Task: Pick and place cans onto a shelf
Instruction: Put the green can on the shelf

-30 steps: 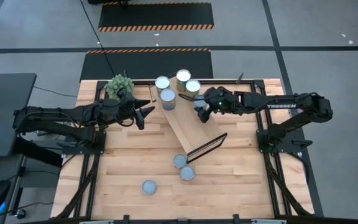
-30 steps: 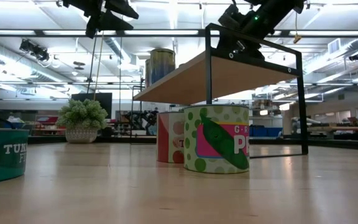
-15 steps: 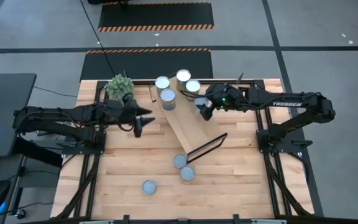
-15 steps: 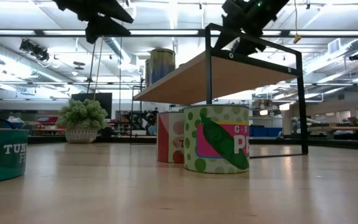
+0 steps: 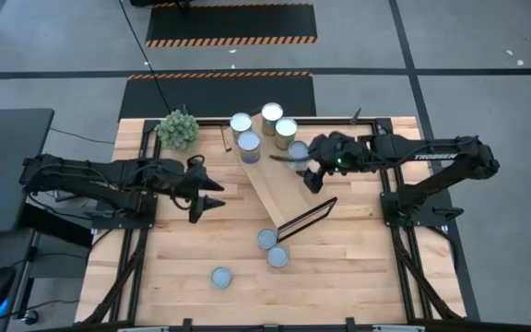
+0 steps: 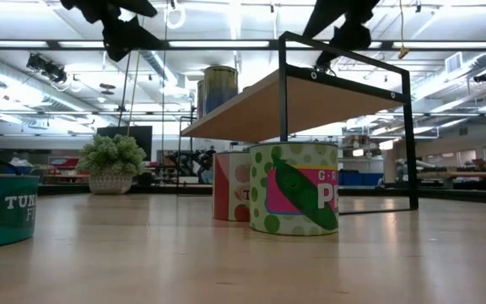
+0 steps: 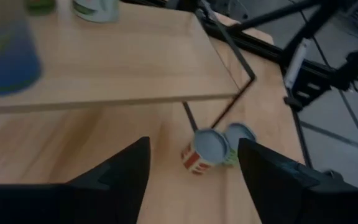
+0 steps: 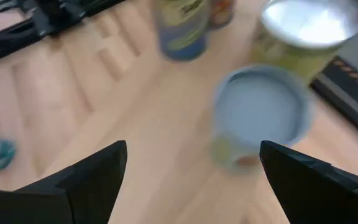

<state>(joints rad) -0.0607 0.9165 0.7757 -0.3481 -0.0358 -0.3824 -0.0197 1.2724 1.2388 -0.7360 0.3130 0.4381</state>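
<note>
The shelf [image 5: 286, 192], a light-wood plank with a dark frame at its near end, lies slantwise mid-table. Five cans stand on its far part. One of them stands near its right edge. Two cans [image 5: 266, 239] stand by the frame on the tabletop, and one [image 5: 220, 276] nearer the front. My left gripper [image 5: 214, 200] hangs open in the air left of the shelf, and in the left wrist view [image 7: 192, 180] it points toward the two cans [image 7: 210, 149]. My right gripper [image 5: 314, 180] hangs open above the shelf's right edge.
A spiky green plant ball [image 5: 178, 127] sits at the table's far left. In the low view a green-dotted can [image 6: 294, 198] and a red one [image 6: 230, 186] stand under the shelf's near end, and a teal can [image 6: 2, 209] at the left.
My left gripper has swung toward the table's near edge and tipped downward. My right gripper has risen and drawn back toward the near right, away from the can near the shelf's right edge, which now stands uncovered. No can has moved.
</note>
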